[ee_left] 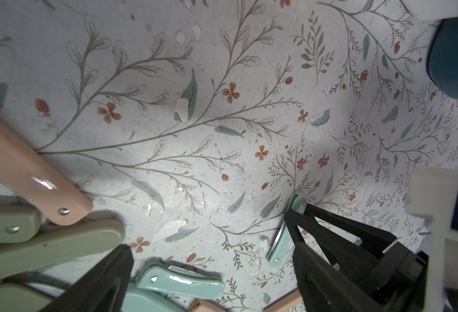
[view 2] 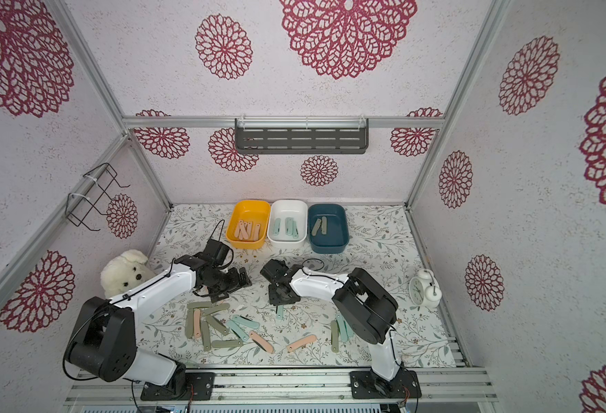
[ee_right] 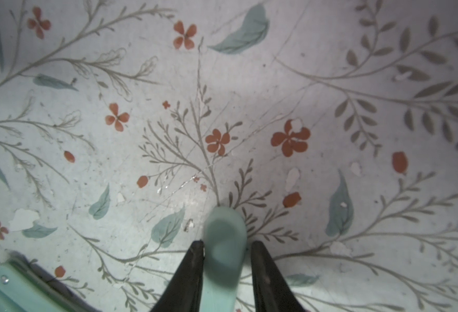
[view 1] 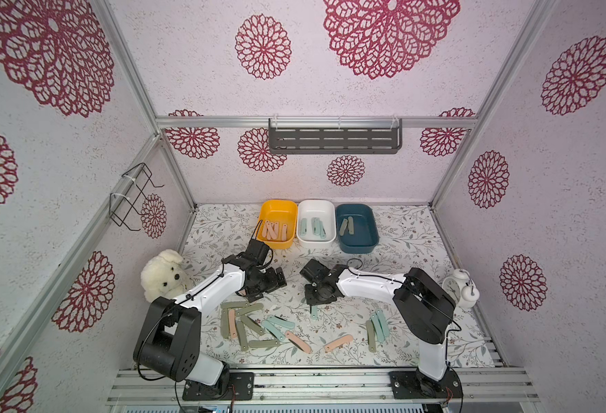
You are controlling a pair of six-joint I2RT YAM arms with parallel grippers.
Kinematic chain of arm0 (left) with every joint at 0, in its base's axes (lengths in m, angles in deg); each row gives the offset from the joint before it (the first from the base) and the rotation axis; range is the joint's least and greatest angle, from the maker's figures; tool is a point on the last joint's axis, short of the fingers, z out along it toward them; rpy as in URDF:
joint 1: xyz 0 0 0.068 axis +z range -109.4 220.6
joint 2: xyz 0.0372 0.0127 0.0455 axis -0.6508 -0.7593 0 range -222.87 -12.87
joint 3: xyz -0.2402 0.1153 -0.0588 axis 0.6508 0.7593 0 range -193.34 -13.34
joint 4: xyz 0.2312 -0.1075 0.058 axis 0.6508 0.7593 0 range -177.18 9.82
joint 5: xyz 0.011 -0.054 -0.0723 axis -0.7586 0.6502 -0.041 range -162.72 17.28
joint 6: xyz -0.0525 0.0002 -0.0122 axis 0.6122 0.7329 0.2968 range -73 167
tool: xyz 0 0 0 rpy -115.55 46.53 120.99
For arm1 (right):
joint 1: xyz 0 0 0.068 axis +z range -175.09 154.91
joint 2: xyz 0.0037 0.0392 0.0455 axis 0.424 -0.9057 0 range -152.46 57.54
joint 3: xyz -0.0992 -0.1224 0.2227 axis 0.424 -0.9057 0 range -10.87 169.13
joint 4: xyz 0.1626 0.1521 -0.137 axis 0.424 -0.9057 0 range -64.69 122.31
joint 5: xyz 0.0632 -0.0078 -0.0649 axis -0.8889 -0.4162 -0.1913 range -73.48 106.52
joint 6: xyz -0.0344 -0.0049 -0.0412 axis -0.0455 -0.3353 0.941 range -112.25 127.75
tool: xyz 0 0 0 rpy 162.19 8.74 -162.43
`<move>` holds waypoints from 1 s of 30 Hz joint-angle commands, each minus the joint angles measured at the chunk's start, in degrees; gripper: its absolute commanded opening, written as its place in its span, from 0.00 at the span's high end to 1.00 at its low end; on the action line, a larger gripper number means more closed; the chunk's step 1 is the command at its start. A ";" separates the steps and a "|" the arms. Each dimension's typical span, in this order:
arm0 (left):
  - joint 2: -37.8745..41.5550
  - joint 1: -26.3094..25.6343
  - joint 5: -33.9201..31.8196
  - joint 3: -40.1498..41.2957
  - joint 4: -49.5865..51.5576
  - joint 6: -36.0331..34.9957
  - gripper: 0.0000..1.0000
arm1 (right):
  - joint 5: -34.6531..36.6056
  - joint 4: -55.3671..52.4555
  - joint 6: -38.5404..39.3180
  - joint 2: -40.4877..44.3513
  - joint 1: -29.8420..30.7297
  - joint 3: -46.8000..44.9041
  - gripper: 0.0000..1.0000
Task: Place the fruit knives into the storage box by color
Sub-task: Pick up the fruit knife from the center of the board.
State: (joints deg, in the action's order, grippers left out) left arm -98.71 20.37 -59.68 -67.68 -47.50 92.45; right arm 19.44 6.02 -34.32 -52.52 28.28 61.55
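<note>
1. The right gripper [ee_right: 227, 244] points down at the floral mat [view 1: 419, 232], just below the middle of both top views. Its jaws are drawn in onto the two long edges of a mint knife [ee_right: 224, 232], pinching it. The knife's free end pokes out below the claw in a top view [view 1: 314, 313].
2. The left gripper [view 1: 264, 289] hangs left of centre with its jaws spread wide and nothing between them. It is just above the upper edge of the loose pile.
3. Loose knives lie across the lower part of the mat:
   - an olive cluster [view 1: 241, 323] at lower left
   - a mint pair [view 1: 276, 327] beside the cluster
   - two pink knives [view 1: 298, 341] near the bottom centre
   - a mint-and-olive group [view 1: 376, 327] at lower right
4. Three boxes stand side by side at the top of the mat:
   - The yellow box [view 1: 276, 245] holds pink knives.
   - The white box [view 1: 316, 242] holds mint knives.
   - The blue box [view 1: 357, 247] holds two olive knives.
5. A plush toy [view 1: 162, 275] sits at the mat's left edge and an alarm clock [view 1: 460, 289] at its right edge.
</note>
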 commanded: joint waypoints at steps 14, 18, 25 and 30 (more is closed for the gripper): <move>1.65 0.78 -0.39 -0.05 -0.13 -1.47 0.03 | 1.16 -4.80 0.65 -3.95 0.47 2.35 0.68; 1.63 1.02 -0.29 -0.06 -0.02 -1.77 0.03 | 2.03 -5.44 0.88 -3.79 0.48 3.24 0.76; 2.25 1.37 -0.25 -0.38 0.56 -2.12 0.03 | 4.38 -6.86 2.64 -3.49 -0.32 7.01 0.78; 1.86 1.55 -0.46 -1.70 1.23 -2.38 0.03 | 6.92 -8.08 5.45 -3.32 -2.59 11.11 0.78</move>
State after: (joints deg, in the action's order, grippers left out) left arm -97.84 21.42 -59.75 -67.84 -47.02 91.07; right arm 22.89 0.23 -31.58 -56.37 27.49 69.57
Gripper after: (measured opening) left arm 0.973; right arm 0.242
